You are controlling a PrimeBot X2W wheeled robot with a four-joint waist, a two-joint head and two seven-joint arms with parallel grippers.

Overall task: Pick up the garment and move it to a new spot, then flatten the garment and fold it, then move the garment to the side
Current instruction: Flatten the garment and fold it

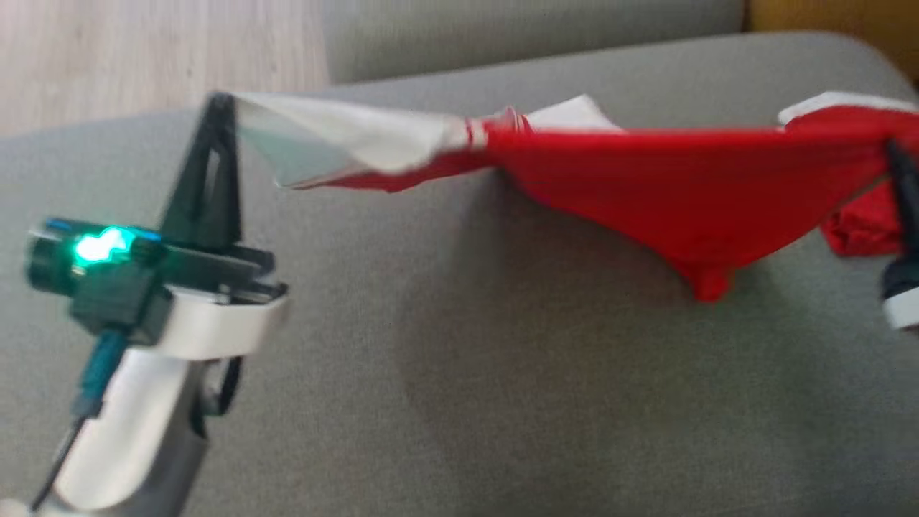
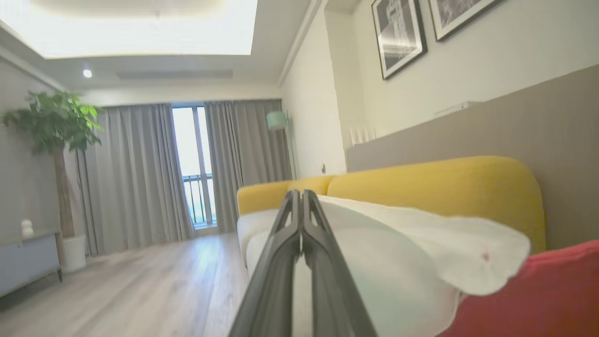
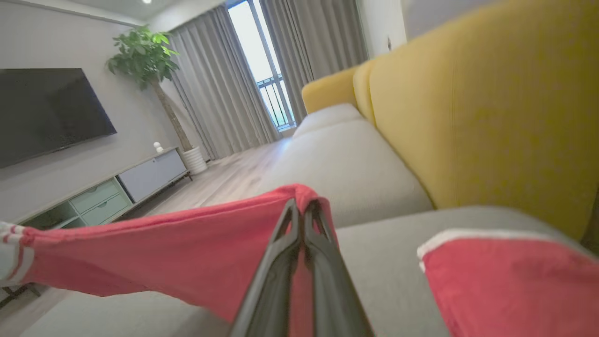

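Garment (image 1: 682,194) held stretched between both grippers above the grey sofa seat (image 1: 431,373).

Left gripper (image 1: 221,108): fingers pressed together, pinching the white end. Right gripper (image 1: 897,154): fingers pressed together on the red end. The red middle sags low over the seat; whether it touches the seat cannot be told.

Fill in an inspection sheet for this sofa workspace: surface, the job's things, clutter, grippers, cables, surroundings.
Surface: grey sofa seat cushion.
Job's things: red-and-white garment, stretched in the air between the grippers, its middle sagging towards the cushion.
Clutter: another red cloth with a white edge on the seat, by the right gripper.
Grippers: left gripper shut on the garment's white end; right gripper shut on its red end.
Cables: cable hanging from the left wrist camera.
Surroundings: yellow backrest, wooden floor, television, potted plant, curtains, framed pictures.
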